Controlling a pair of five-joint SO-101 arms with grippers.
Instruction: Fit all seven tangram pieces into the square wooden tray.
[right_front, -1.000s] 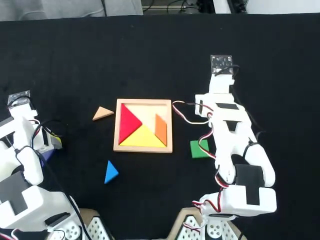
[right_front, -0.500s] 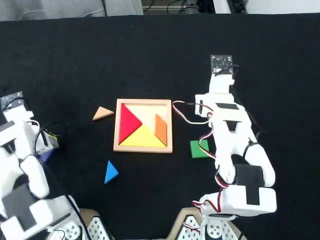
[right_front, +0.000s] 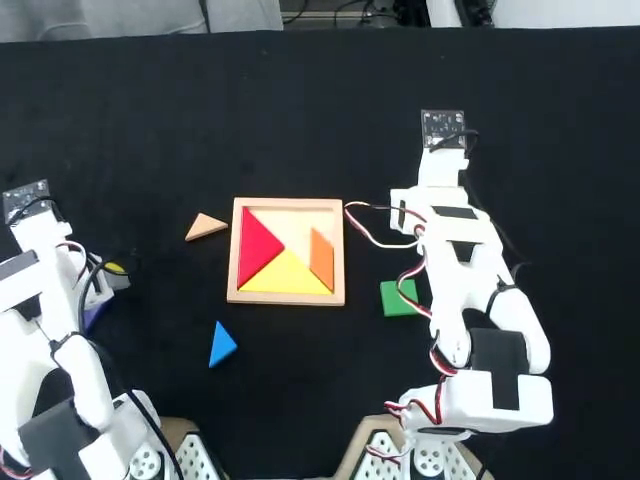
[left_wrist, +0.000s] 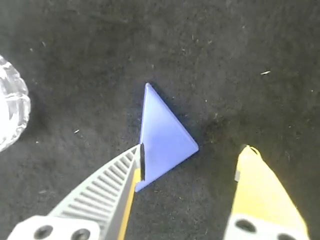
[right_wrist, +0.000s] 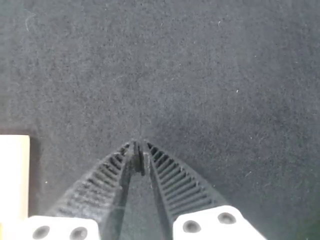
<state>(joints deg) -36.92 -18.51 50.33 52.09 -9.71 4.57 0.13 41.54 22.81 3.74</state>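
Purple triangle (left_wrist: 162, 132) lies flat on the counter (left_wrist: 240, 55) on the left arm's side, well apart from the tray (right_front: 287, 299). Left hand (left_wrist: 192, 152) is open around it, with one finger touching an edge and the other apart. My guess: closing on those slanted edges could spin it or squirt it out. Right hand (right_wrist: 138, 152) is closed and empty, beside the tray.

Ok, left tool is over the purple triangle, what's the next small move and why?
Probably close the left tool: it is open, and the purple triangle lies flat between its fingers, with one finger touching an edge and the other apart from it.
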